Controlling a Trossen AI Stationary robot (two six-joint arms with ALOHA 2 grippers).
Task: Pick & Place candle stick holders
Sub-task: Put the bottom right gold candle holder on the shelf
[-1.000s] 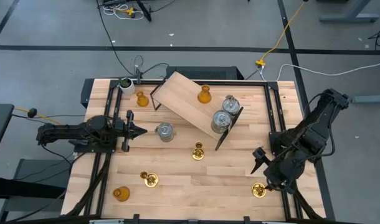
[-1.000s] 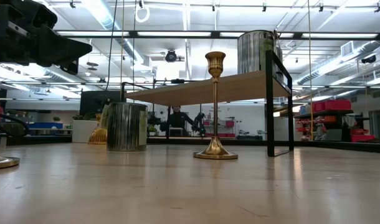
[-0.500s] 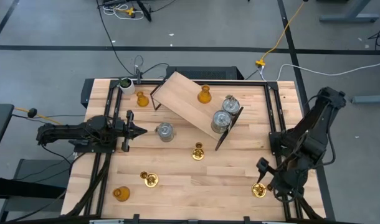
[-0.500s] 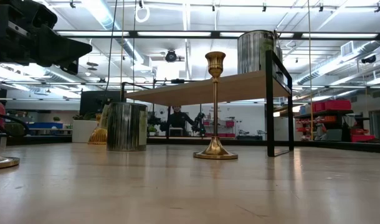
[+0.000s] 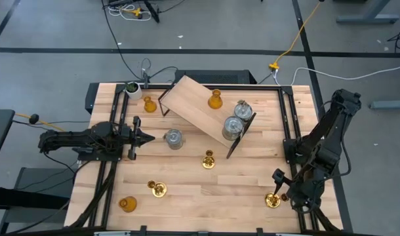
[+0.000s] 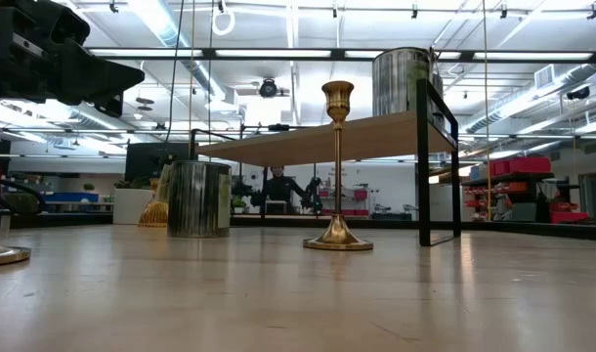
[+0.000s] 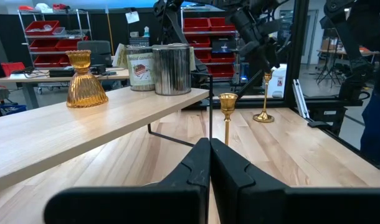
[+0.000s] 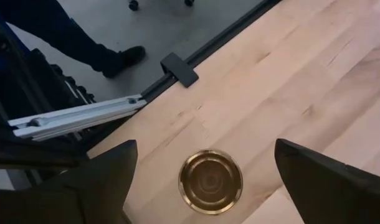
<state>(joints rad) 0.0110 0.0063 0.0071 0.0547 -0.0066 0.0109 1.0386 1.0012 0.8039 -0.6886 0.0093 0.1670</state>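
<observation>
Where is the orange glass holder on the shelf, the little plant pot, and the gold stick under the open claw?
Amber glass holder (image 5: 215, 99), high view, its body.
Plant pot (image 5: 131, 88), high view, its top.
Brass stick (image 8: 210, 181), right wrist view, its cup.

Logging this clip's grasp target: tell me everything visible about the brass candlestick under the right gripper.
The brass candlestick stands upright on the wooden table near its front right corner, apart from the other holders. It looks like shiny polished brass: a slim stem, a small cup on top and a round flared base. In the right wrist view it shows from straight above as concentric golden rings. The right gripper is above it with jaws wide open, one finger on each side, nothing touching it but the tabletop.
</observation>
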